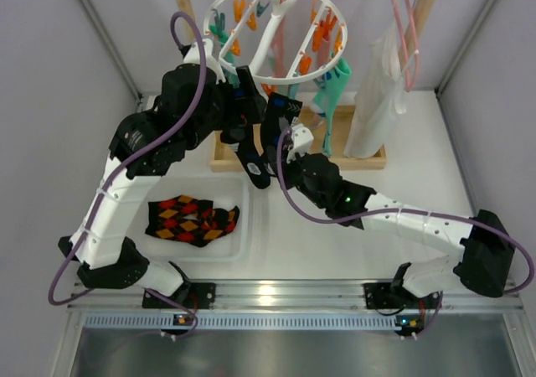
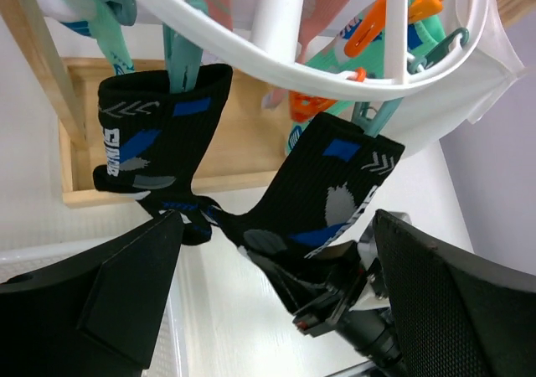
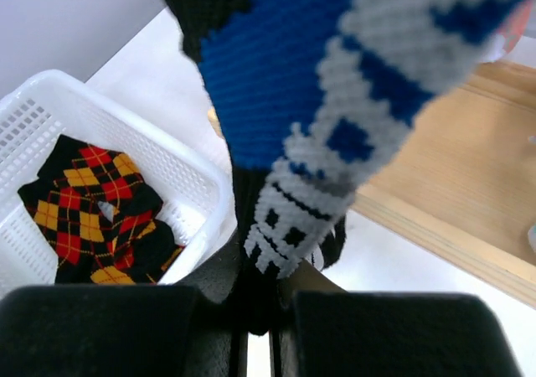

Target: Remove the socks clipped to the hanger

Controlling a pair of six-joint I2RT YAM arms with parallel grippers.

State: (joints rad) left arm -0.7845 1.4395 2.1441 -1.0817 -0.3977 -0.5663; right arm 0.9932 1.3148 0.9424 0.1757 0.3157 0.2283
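White table (image 1: 335, 255), black sock (image 3: 335, 100) clipped to the hanger (image 2: 280, 25), pinched by the right pincer (image 3: 261, 310), left pincer (image 2: 280, 293) held wide.

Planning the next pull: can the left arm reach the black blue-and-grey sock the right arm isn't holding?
Probably yes: that sock hangs free just ahead of the left arm, its jaws open, nothing between.

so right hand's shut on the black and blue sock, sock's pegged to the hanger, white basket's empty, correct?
No, the white basket isn't empty: a black sock with red, orange and yellow diamonds lies in it, clear in the right wrist view. The rest stands: the right hand is shut on the black and blue sock, which is pegged to the hanger.
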